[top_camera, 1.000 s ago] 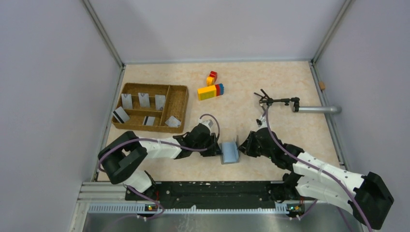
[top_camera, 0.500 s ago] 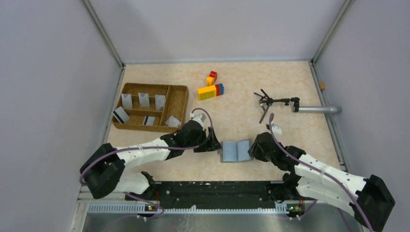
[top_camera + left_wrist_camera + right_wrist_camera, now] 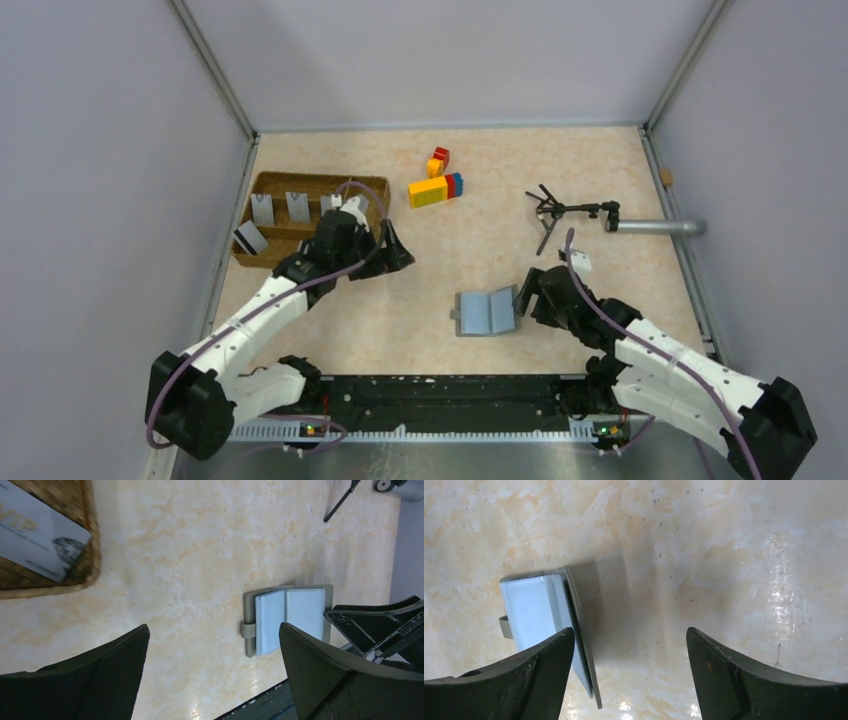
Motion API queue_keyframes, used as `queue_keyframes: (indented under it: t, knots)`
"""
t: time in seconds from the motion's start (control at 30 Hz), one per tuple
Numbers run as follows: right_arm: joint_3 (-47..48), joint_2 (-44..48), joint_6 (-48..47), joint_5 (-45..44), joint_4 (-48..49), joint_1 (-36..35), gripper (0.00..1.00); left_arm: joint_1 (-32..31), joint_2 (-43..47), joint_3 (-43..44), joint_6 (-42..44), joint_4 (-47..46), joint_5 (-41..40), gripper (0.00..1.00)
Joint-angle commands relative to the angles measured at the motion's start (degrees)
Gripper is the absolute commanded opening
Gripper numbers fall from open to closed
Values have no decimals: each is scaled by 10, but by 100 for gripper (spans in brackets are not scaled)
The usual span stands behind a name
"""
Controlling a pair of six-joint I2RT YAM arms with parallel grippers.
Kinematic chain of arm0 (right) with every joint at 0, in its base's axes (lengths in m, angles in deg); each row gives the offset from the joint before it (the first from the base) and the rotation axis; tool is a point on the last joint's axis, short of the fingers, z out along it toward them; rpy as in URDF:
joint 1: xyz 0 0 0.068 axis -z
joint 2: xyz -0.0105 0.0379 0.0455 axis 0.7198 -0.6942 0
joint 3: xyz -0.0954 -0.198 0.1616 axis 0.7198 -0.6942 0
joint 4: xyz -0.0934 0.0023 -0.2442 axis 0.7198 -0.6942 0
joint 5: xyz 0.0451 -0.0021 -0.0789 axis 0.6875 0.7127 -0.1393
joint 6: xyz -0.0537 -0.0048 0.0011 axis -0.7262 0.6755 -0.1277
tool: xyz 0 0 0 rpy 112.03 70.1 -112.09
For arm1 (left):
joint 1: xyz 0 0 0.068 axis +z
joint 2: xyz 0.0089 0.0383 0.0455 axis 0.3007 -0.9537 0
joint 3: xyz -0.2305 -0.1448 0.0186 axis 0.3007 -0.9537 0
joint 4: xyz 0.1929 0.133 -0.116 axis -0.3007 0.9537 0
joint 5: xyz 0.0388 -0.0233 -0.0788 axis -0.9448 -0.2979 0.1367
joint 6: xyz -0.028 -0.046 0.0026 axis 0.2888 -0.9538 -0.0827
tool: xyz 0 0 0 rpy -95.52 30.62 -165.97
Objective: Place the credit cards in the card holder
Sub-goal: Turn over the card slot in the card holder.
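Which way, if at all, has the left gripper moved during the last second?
Yes. The left gripper left the wallet and went farther away and leftward, to the right edge of the wicker tray.

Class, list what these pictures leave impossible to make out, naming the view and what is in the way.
1. Top view: the left arm covers the right part of the wicker tray, so cards there cannot be counted.
2. Left wrist view: the card in the tray runs off the picture's edge.
3. Right wrist view: a finger of the right tool hides the lower part of the wallet.
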Motion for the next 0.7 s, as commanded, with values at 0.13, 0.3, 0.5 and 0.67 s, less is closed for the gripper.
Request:
queue_keyframes:
  t: [0.13,0.3,0.5,0.67]
  knots:
    - [-24,-11,-26,40,33,44,78,99,-1,113,126,122,2,99]
    - [-39,-26,-25,46,45,53,79,167,-6,157,161,156,-10,99]
    - [-51,-41,-35,76,80,66,79,257,2,188,190,174,-23,99]
    - [-26,-19,-62,100,74,66,80,310,3,198,202,181,-37,99]
